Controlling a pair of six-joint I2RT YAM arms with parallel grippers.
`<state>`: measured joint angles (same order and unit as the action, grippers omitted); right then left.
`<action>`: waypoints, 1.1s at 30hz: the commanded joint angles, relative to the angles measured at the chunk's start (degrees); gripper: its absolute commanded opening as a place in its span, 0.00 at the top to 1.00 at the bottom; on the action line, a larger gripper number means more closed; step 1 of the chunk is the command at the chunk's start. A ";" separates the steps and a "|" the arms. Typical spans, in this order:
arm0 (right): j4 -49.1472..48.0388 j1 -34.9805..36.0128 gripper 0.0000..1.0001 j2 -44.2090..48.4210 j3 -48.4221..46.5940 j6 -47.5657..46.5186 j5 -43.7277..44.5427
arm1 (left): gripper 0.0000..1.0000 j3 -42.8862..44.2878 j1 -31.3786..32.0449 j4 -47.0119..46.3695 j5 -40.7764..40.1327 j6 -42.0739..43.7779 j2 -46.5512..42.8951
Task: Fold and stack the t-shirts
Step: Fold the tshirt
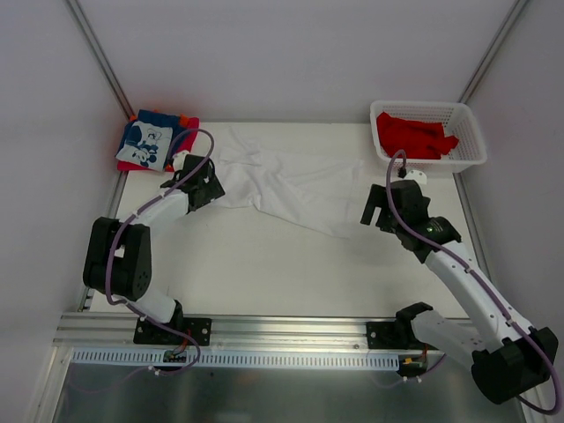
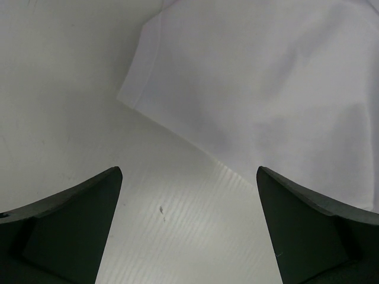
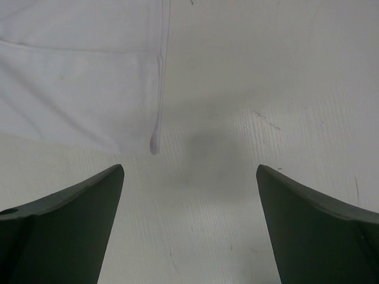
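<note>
My left gripper [image 2: 189, 177] gapes wide, empty, at the edge of the white t-shirt [image 1: 291, 181] sprawled across the worktop [image 1: 282, 273] — limp, light cloth, so I'd pinch a hem corner. My right gripper [image 3: 189, 174], equally wide and empty, faces its other edge.

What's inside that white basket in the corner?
Crumpled red shirts lie in the basket. How many there are, and whether anything lies beneath them, is hidden by the top layer.

No legible text (blue shirt [image 1: 145, 141] print unreadable).
</note>
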<state>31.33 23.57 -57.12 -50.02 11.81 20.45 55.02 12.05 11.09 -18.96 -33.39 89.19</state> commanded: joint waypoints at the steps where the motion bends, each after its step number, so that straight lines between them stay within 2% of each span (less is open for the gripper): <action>1: 1.01 0.16 0.01 3.41 0.71 0.40 1.17 | 0.01 -0.09 0.34 -0.46 -4.77 -3.96 1.16; 7: 3.56 0.16 0.01 7.46 2.29 -0.04 3.28 | 0.01 -0.18 0.34 -0.63 -6.87 -9.05 3.45; 18: 8.48 0.16 0.01 15.63 2.29 -0.74 4.95 | 0.01 1.75 0.34 -1.25 -7.84 -10.56 8.55; 33: 5.50 0.24 0.00 15.11 7.83 0.05 2.67 | 0.01 4.12 0.25 -4.06 -10.31 -10.74 10.39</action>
<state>38.30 23.57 -41.89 -42.37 11.77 23.27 56.14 12.05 8.38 -27.16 -44.05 98.52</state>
